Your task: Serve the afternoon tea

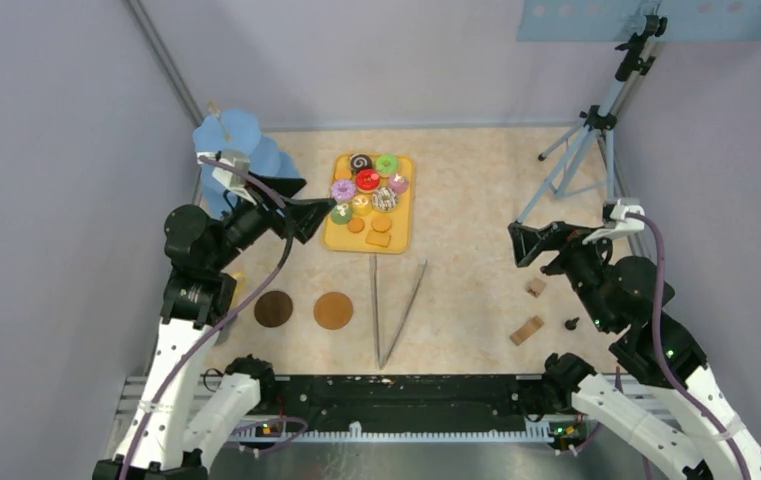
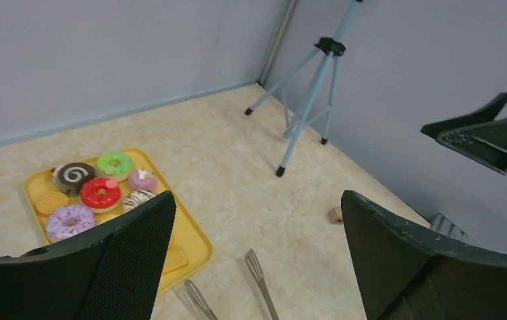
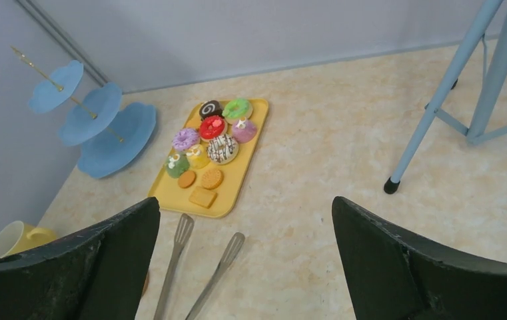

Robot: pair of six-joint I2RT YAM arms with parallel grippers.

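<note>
"What's left of the tray?"

"A blue stand (image 1: pixel 241 140) at the back. Closer in, the left fingers (image 1: pixel 301 208) hang just beside the tray's (image 1: pixel 406 236) left edge, spread wide and holding nothing."

"And the mug?"

"The yellow mug (image 3: pixel 14 239) stands on the surface (image 1: pixel 476 200), well left of the tray and nearer the arms. Two coasters (image 1: pixel 274 309) lie side by side, apart, near the tray's near-left corner."

"The sweets?"

"The sweets (image 1: pixel 366 185) are all on the tray: doughnuts and cakes at its far end, orange biscuits at its near end."

"Right of it?"

"The tongs (image 1: pixel 396 300) lie just off the tray's near edge, their arms splayed towards it. Well right of the tray the right fingers (image 1: pixel 534 242) hover, also wide apart with nothing between them. Two blocks (image 1: pixel 527 330) lie near them, closer to the arms."
</note>
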